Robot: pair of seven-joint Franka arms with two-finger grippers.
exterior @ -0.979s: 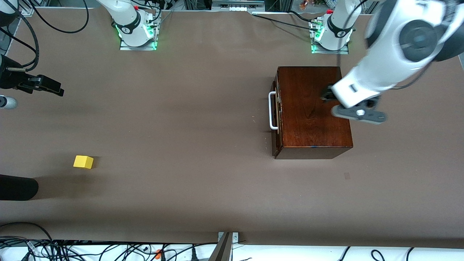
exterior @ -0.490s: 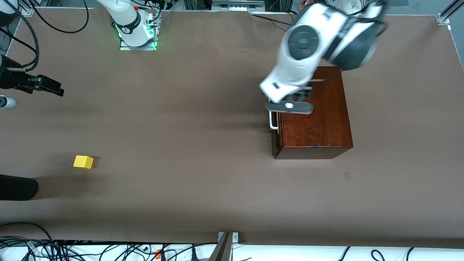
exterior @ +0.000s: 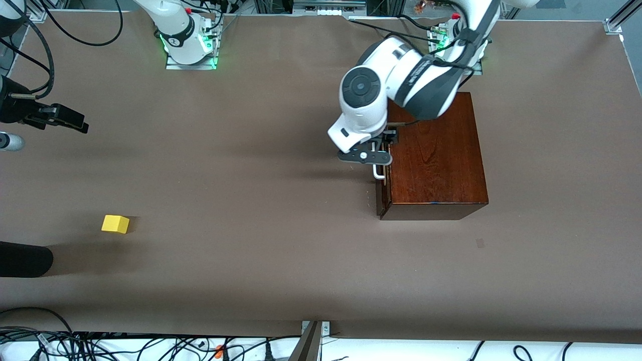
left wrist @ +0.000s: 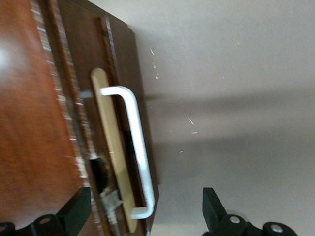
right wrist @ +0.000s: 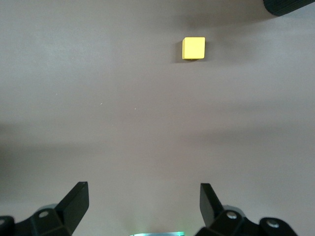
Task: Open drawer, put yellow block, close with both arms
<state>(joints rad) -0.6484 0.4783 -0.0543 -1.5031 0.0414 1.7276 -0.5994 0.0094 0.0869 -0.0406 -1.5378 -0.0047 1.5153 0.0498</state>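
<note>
Here the left gripper [left wrist: 142, 216] hangs with its two black fingers spread wide, one over the wooden box [exterior: 434, 155], one over the bare table [exterior: 281, 200], holding nothing, above the white U-shaped handle [left wrist: 135, 152] of the one drawer [left wrist: 110, 147], which sits pushed in. The glossy reddish-brown box stands at the left arm's end. The right gripper [right wrist: 142, 206], likewise splayed and empty, waits over the table. One small yellow block [exterior: 115, 223] lies well apart from the box, toward the right arm's end.
</note>
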